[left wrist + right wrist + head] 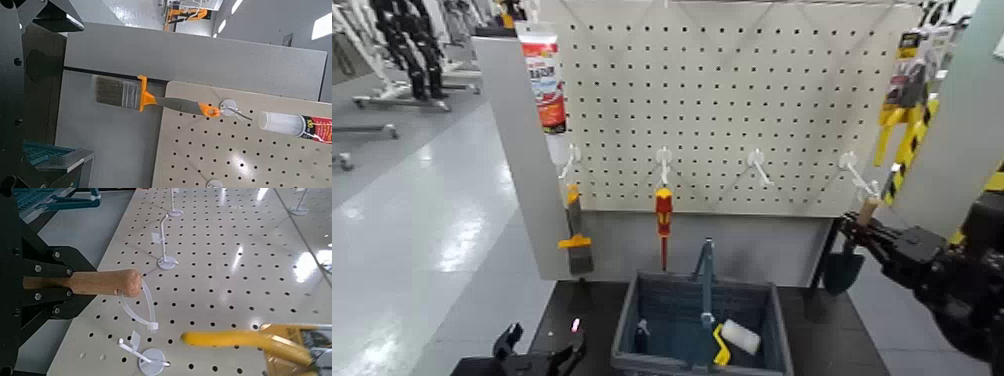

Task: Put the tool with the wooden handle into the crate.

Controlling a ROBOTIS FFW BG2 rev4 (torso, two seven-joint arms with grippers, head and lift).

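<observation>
my right gripper (852, 227) is up at the right-hand edge of the pegboard (732, 100), and its jaws are closed on the light wooden handle (106, 283) of the trowel (844, 270). from the head view i have the trowel hanging nearly upright, its dark green blade pointing down below the jaws, to the right of the crate (784, 325) and above its rim. in the right wrist view the rounded end of the handle sticks out past the jaws, with a clear loop on it, near the white hook (135, 351) on the board; i can't tell whether the two touch.

my left gripper (545, 342) is low down, to the left of the crate, its jaws standing open with nothing between them.

the crate sits on the dark worktop (832, 335) in front of the board, its carrying handle (707, 285) upright. inside, on the right, there's a paint roller (740, 336) with a white sleeve and a yellow handle, and on the left a small dark item (642, 330) i can't make out.

on the board, the grey and orange brush (577, 235) hangs at the left with its bristles down, and the red and yellow screwdriver (664, 215) hangs behind the crate. a red and white tube (543, 85) is above the brush, and yellow-handled packaged goods (907, 95) are at the upper right.
</observation>
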